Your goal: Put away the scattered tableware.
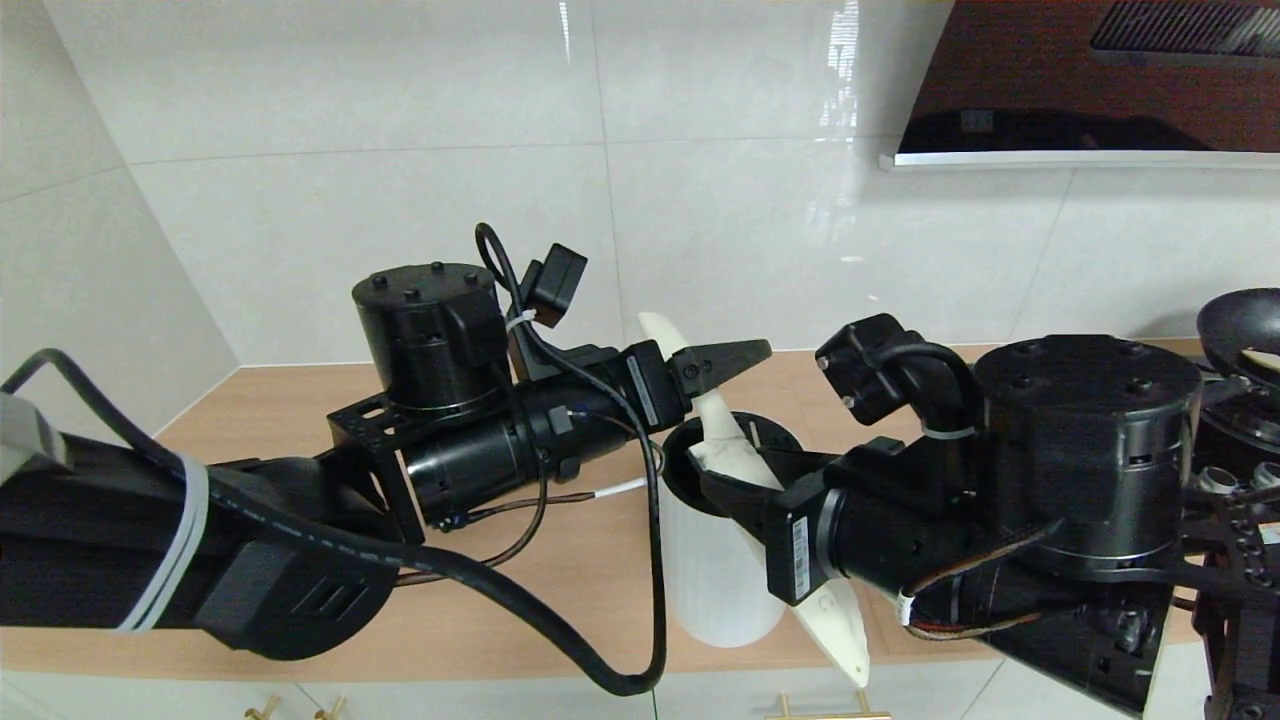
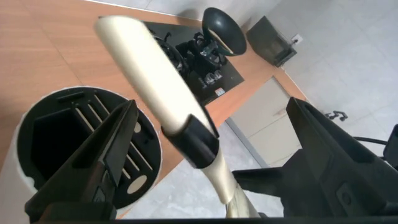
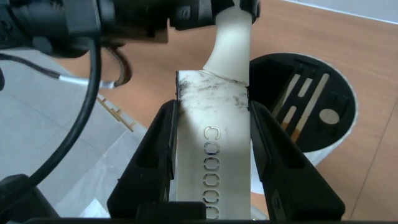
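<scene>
Head view, left to right: my left gripper [image 2: 212,107], one white knife [image 1: 836,625], one white holder [image 1: 715,585] with a black insert, my right gripper [image 3: 214,106], and one black pan [image 1: 1236,322] on the stove [image 2: 205,70] at the far right. The holder stands upright on a wooden counter [image 1: 260,410].

The knife hangs tilted in the air, handle end up toward the wall, blade end low, overlapping the counter's front edge in this view. Here it crosses the holder's mouth, yet both wrist views put it beside the opening, not in a slot.

Hard to read: my right gripper covers the knife's middle and part of the holder. The pan is cut by the frame edge. A dark band sits on the handle and I cannot tell what it is. The pale slim strips in the holder's insert are its empty slots.

My left gripper's jaws stand wide, the handle running between them with a gap to each finger. My right gripper is clamped on the blade, one finger pressed against each long edge, near its row of slots.
</scene>
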